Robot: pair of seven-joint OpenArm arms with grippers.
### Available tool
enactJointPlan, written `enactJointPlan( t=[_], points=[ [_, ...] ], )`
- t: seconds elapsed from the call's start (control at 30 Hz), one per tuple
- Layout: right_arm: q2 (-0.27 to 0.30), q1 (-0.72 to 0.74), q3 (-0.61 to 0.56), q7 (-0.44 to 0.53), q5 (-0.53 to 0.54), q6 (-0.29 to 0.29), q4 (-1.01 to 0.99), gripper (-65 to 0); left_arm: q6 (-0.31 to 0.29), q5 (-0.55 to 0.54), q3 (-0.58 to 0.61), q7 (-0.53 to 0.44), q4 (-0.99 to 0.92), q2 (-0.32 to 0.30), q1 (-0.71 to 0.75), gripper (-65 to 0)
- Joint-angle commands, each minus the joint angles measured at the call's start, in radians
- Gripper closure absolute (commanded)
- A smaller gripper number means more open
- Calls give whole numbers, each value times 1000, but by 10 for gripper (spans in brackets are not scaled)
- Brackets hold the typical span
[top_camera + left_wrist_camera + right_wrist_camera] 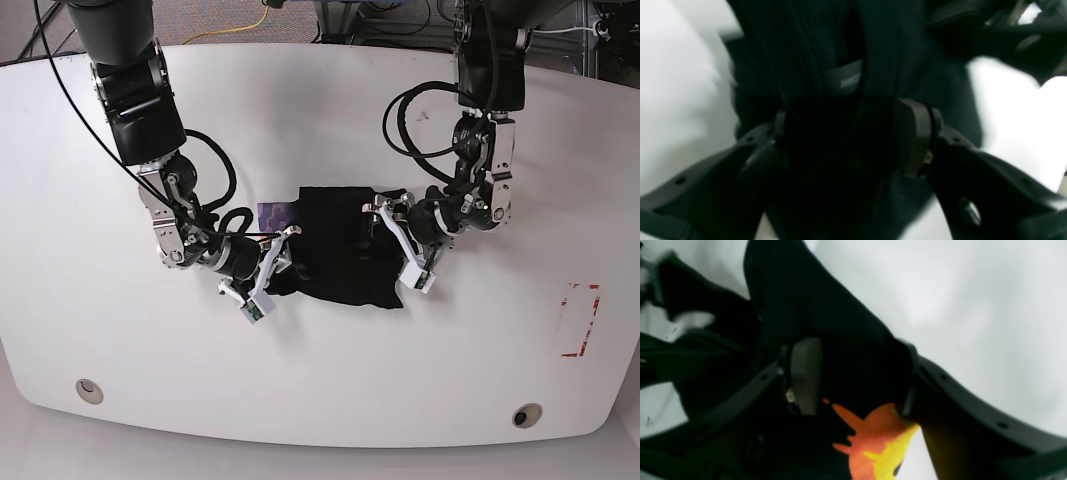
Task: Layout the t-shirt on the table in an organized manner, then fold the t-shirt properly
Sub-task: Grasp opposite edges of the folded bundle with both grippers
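T-shirt (340,245) bunched mid-counter (320,380); right gripper (853,373) jaws pinching its fabric, left gripper jaws still part open around it.

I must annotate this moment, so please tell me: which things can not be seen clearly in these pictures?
- White lettering on the black fabric t-shirt: left wrist view, blurred, cut by a fold.
- Orange-yellow print: right wrist view, cut by the bottom edge.
- Purple patch: base view, too small.
- Left gripper jaws: dark cloth hides one pad.
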Motion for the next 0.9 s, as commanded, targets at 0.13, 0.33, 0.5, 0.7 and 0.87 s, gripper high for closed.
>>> enactJointPlan(
  t=[0.13,0.33,0.5,0.7,0.87],
  points=[
    [29,-10,6,91,11,9,-38,-300,-1,31,16,-99,-201,-71,-67,-372],
    [64,-73,13,103,13,9,-26,-298,-1,28,57,-127,-305,-126,-108,-372],
    [88,-162,47,99,16,0,70,-296,-1,26,94,-127,-304,-141,-118,-372],
    [93,-288,133,20,14,-46,251,-238,-3,24,123,-121,-284,-133,-153,-372],
    [93,-357,201,-75,14,-71,449,-235,-3,23,160,-55,-121,-132,-151,-372]
  ],
)
